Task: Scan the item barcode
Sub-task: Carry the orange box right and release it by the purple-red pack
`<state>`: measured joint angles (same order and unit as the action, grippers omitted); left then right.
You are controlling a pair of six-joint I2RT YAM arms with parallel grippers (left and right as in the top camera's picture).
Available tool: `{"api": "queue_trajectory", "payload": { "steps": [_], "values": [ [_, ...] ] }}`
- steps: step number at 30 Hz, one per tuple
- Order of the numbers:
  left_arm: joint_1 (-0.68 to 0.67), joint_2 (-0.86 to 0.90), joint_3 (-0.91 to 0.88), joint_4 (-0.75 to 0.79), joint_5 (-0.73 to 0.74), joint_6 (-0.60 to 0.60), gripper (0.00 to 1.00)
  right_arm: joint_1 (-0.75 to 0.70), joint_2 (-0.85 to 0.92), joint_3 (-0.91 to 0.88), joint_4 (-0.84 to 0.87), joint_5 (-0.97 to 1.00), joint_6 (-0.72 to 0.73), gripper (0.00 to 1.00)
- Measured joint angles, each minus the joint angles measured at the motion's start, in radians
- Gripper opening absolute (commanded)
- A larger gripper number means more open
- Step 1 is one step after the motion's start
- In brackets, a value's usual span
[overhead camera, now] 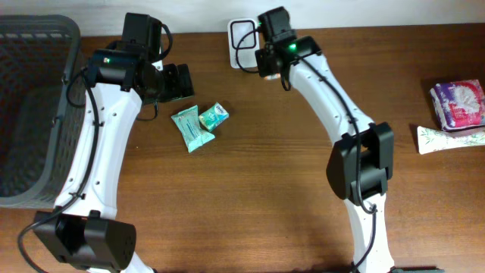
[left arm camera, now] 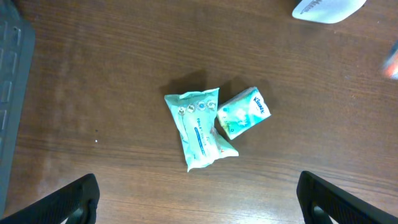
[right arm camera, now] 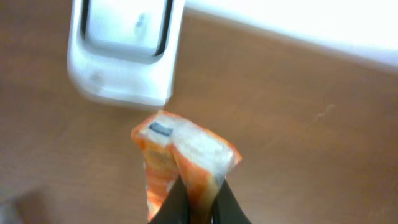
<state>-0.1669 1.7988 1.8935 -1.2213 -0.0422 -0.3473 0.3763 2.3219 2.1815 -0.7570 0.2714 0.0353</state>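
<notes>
My right gripper (right arm camera: 200, 194) is shut on an orange and white packet (right arm camera: 186, 152), pinching its lower edge so that it stands up between the fingers. The packet hangs just in front of the white barcode scanner (right arm camera: 124, 56), and a small dark label (right arm camera: 160, 129) on its top corner faces that way. Overhead, the scanner (overhead camera: 241, 34) sits at the table's back edge, and the right wrist hides the packet. My left gripper (left arm camera: 199, 202) is open wide above the table, short of two teal packs, with nothing between its fingers.
A teal wipes pack (left arm camera: 198, 127) and a small Kleenex pack (left arm camera: 244, 112) lie touching on the wood. A grey basket (overhead camera: 30, 114) stands at the far left. A purple pack (overhead camera: 458, 102) and a white tube (overhead camera: 451, 138) lie at the right edge.
</notes>
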Motion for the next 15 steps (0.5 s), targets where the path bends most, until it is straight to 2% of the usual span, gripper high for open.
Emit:
{"api": "queue_trajectory", "payload": {
  "steps": [4,7,10,15],
  "values": [
    [0.0,0.0,0.0,-0.001,0.0,0.0,0.99,0.013,0.029,0.001,0.299,0.158,-0.246,0.04],
    [0.0,0.0,0.0,-0.001,0.0,0.0,0.99,0.013,0.083,0.001,0.457,0.113,-0.419,0.04],
    [0.0,0.0,0.0,-0.001,0.0,0.0,0.99,0.014,0.121,-0.001,0.556,0.058,-0.504,0.04],
    [0.0,0.0,0.0,-0.001,0.0,0.0,0.99,0.021,0.126,-0.001,0.578,-0.026,-0.545,0.04]
  ]
}}
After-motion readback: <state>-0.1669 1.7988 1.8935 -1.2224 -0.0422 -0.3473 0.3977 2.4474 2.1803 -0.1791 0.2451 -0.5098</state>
